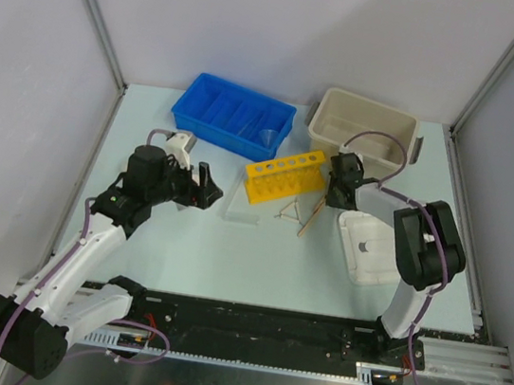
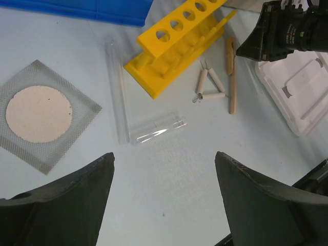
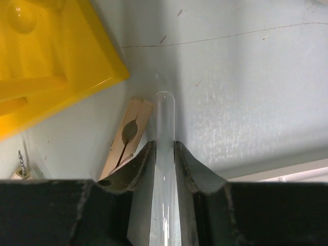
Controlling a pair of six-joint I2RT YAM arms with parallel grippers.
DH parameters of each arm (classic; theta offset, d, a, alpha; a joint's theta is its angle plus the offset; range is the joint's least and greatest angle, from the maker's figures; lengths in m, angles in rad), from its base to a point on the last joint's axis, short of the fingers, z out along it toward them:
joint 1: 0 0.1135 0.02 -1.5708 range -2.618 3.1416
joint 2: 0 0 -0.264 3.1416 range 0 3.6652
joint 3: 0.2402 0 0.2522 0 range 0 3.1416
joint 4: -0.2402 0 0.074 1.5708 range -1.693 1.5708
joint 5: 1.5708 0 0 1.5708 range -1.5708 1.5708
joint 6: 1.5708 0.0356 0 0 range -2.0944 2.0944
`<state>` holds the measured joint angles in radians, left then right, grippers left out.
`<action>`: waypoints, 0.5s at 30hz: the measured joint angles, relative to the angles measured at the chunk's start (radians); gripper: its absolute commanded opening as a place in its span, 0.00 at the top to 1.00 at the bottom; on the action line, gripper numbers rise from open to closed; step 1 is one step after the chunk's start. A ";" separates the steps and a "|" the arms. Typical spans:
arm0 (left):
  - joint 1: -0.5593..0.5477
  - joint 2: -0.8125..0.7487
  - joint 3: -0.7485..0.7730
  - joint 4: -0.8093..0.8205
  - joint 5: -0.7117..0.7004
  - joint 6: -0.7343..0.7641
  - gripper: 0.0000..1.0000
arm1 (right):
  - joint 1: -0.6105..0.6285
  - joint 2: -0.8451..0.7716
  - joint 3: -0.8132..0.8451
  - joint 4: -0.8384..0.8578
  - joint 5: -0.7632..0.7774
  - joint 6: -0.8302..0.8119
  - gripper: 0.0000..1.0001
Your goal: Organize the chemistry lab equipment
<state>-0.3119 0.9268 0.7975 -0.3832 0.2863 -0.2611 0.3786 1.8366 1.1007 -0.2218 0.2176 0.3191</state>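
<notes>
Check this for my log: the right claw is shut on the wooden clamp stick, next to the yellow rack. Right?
No. The right claw is shut on a clear test tube, not the wooden clamp stick, which lies beside it, next to the yellow rack. The right wrist view shows it.

Enclosed robot lab cell (white panels (image 1: pixel 290 25), aluminium posts (image 1: pixel 95 12)).

Soft, even overhead light fills all 3 views; the pale desk (image 1: pixel 257 260) carries only faint shadows. A white glint streaks the clear test tube (image 2: pixel 154 134) in the left wrist view. The right hand (image 3: pixel 164 147) looks soft up close, perhaps out of focus.
</notes>
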 measured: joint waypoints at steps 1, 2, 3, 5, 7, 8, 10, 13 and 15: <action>0.000 0.000 0.000 0.000 -0.003 -0.002 0.16 | 0.004 0.000 0.000 -0.001 0.005 -0.003 0.78; 0.000 0.000 0.000 0.000 -0.004 -0.002 0.16 | 0.007 0.000 0.000 0.000 0.007 -0.004 0.79; 0.000 0.000 0.000 0.000 -0.006 -0.003 0.17 | 0.010 0.000 0.000 -0.001 0.009 -0.007 0.79; 0.000 0.000 0.000 0.000 -0.010 -0.005 0.17 | 0.015 -0.002 0.000 -0.001 0.011 -0.010 0.81; 0.000 0.000 0.000 0.000 -0.014 -0.010 0.18 | 0.018 -0.006 0.000 -0.003 0.010 -0.016 0.82; 0.000 0.000 0.000 0.000 -0.015 -0.011 0.18 | 0.019 -0.012 0.000 -0.005 0.008 -0.020 0.82; 0.000 0.000 0.000 0.000 -0.018 -0.012 0.19 | 0.024 -0.029 0.000 -0.005 0.003 -0.027 0.83; 0.000 0.002 0.000 0.000 -0.019 -0.015 0.19 | 0.027 -0.068 0.000 -0.010 0.002 -0.035 0.84; 0.000 0.006 0.003 0.000 -0.014 -0.025 0.19 | 0.033 -0.101 0.000 -0.016 0.002 -0.042 0.84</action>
<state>-0.3119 0.9333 0.8005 -0.3836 0.2722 -0.2863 0.4114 1.7355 1.1007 -0.2375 0.2195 0.2768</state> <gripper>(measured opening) 0.811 0.237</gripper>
